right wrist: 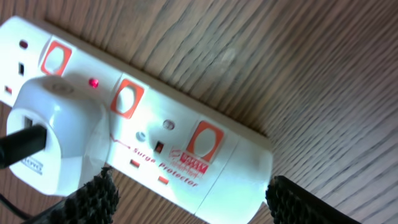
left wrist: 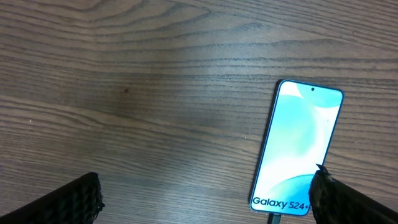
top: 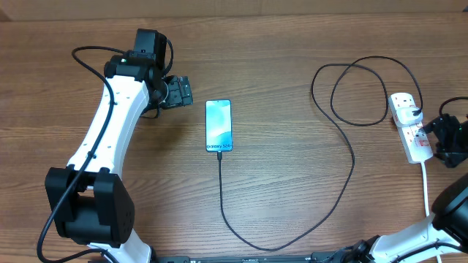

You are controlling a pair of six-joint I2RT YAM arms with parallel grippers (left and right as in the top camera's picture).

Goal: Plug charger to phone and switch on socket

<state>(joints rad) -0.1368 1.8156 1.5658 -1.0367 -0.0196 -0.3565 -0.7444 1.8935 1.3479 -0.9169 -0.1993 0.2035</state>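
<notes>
The phone [top: 218, 126] lies face up mid-table, its light-blue screen lit. The charger, a thin black cable [top: 220, 190], sits in the phone's bottom edge, loops across the wood and ends at a white adapter [right wrist: 56, 137] on the socket [top: 409, 130]. A small red light [right wrist: 94, 82] glows on the strip. My left gripper [top: 187, 93] hovers open just left of the phone [left wrist: 298, 149], holding nothing. My right gripper [right wrist: 193, 205] is open over the socket [right wrist: 205, 155], whose near end lies between the fingers [right wrist: 93, 199].
The socket's white cord [top: 426, 186] trails toward the front right edge, near the right arm's base. The black cable makes a wide loop [top: 358, 95] left of the socket. Bare wooden table surrounds the phone.
</notes>
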